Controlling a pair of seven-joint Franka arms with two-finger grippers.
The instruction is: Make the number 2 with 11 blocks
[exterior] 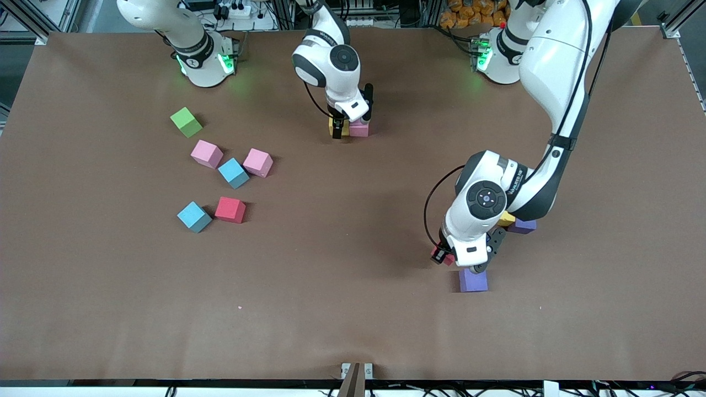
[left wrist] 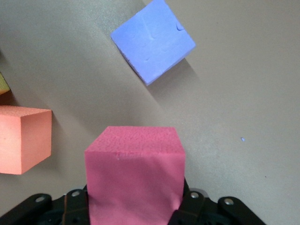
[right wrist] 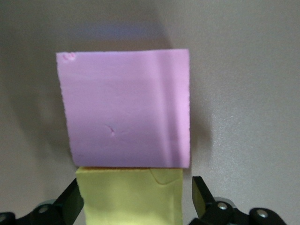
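Near the table's middle, toward the robots' bases: right gripper [exterior: 348, 123] low over a yellow block [exterior: 337, 127], fingers spread with a gap at one side, block touching a pink block [exterior: 359, 129] beside it.
Toward the left arm's end: left gripper [exterior: 462, 259] pinching a red block [left wrist: 135, 180], held well above the table, beside a purple block [exterior: 473, 280] lying slightly nearer the front camera. Under that arm, partly hidden: a second yellow block [exterior: 507, 219], a second purple block [exterior: 523, 225]; an orange block [left wrist: 23, 138] seen only from the left wrist. Toward the right arm's end, loose: green cube [exterior: 186, 122], two pink blocks [exterior: 207, 153] [exterior: 258, 162], two light blue blocks [exterior: 233, 172] [exterior: 194, 216], one red block [exterior: 230, 209]. No digit shape on the table, only the touching pair.
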